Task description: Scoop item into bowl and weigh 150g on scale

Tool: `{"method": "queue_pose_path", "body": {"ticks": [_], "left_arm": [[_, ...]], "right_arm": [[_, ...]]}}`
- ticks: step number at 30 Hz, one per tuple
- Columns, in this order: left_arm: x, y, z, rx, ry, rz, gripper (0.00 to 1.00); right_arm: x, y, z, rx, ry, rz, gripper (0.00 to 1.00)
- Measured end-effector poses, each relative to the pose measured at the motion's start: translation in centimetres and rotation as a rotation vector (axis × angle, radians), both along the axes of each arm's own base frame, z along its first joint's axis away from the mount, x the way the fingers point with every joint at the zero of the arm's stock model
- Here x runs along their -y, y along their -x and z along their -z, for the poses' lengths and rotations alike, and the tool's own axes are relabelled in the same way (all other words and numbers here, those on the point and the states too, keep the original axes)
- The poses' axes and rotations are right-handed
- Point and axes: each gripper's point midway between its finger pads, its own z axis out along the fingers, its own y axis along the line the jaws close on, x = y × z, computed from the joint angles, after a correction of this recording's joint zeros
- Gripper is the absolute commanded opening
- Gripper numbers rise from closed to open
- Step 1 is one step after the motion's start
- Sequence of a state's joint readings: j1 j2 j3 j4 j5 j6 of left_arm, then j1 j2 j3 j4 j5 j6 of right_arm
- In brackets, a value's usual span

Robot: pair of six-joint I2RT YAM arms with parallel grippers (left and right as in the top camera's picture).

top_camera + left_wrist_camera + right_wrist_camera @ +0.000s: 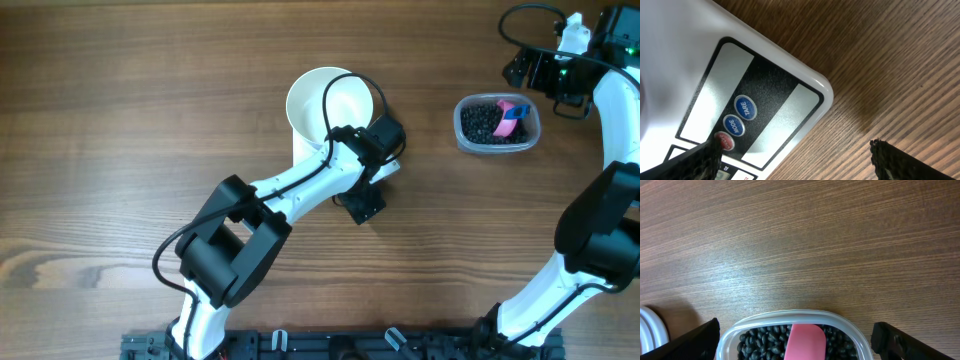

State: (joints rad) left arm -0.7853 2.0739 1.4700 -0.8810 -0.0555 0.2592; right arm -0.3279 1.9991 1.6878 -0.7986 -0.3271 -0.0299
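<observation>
The white bowl (330,103) stands at the table's middle, on the scale (389,171), which my left arm mostly covers from above. In the left wrist view the scale (790,107) shows its corner, TARE, MODE and red buttons. My left gripper (795,161) is open low over that corner, one finger (700,160) above the button panel, the other above bare wood. The item (765,340), black beans, fills a clear tub (497,123) with a pink scoop (805,341) lying in it. My right gripper (797,342) hangs open above the tub's far rim, holding nothing.
The clear tub (790,316) sits right of the bowl, whose rim (647,330) shows at the right wrist view's left edge. My right arm (610,150) curves along the table's right side. A black rail (330,345) runs along the front edge.
</observation>
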Motion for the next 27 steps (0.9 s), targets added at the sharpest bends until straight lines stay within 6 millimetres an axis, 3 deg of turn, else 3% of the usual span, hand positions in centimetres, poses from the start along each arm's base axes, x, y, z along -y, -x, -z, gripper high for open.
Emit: {"method": "queue_pose_path", "body": {"ticks": [12, 16, 22, 27], "left_arm": [[0.1, 1.1, -0.7, 0.001, -0.004, -0.002, 1.0], [0.0, 2.1, -2.6, 0.0, 0.008, -0.008, 1.0], [-1.0, 3.9, -7.1, 0.005, 0.041, -0.116, 1.0], [-3.8, 4.3, -8.0, -0.046, 0.013, -0.307, 1.0]], "right_arm": [[0.0, 0.0, 0.0, 0.0, 0.0, 0.0, 1.0], [0.0, 0.0, 0.0, 0.0, 0.0, 0.0, 1.0], [0.0, 0.0, 0.0, 0.0, 0.0, 0.0, 1.0], [0.0, 0.0, 0.0, 0.0, 0.0, 0.0, 1.0]]}}
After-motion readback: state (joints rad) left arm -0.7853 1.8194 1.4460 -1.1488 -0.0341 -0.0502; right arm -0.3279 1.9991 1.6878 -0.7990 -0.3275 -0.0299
